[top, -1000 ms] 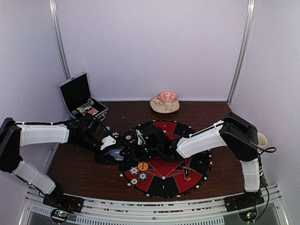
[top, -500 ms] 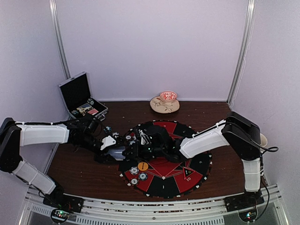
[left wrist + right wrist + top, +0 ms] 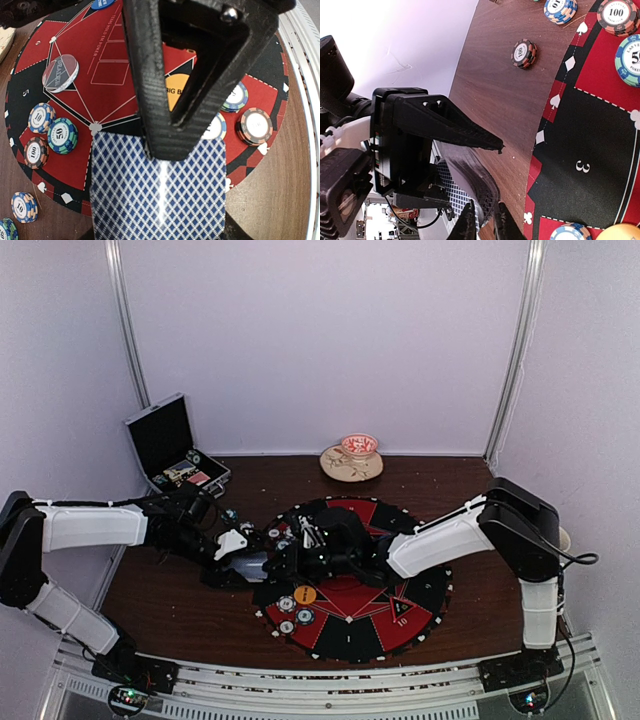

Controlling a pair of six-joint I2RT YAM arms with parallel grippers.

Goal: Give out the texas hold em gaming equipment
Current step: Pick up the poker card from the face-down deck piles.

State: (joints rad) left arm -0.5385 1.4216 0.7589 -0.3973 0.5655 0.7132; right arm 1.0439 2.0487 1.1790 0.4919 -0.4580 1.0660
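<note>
A deck of playing cards (image 3: 160,200) with blue diamond backs is clamped in my left gripper (image 3: 169,150), its two fingers gripping opposite sides of the deck. The deck hangs over the left edge of the mat (image 3: 400,612). My right gripper (image 3: 485,226) meets it there, its two fingertips pinching the bent edge of the cards (image 3: 482,187). Poker chips (image 3: 62,135) lie on the mat, with more chips (image 3: 524,53) on the wood. An orange disc (image 3: 176,92) sits near mat centre and a blue disc (image 3: 102,4) at its far side.
An open black silver-edged case (image 3: 170,445) stands at the back left. A small red bowl (image 3: 357,446) on a round coaster sits at the back centre. A clear dealer button (image 3: 60,74) lies on the mat. Both arms meet at the mat's left edge.
My right gripper's fingers have closed in on the deck's edge and the right forearm has shifted slightly. The left gripper and the deck have stayed put.
</note>
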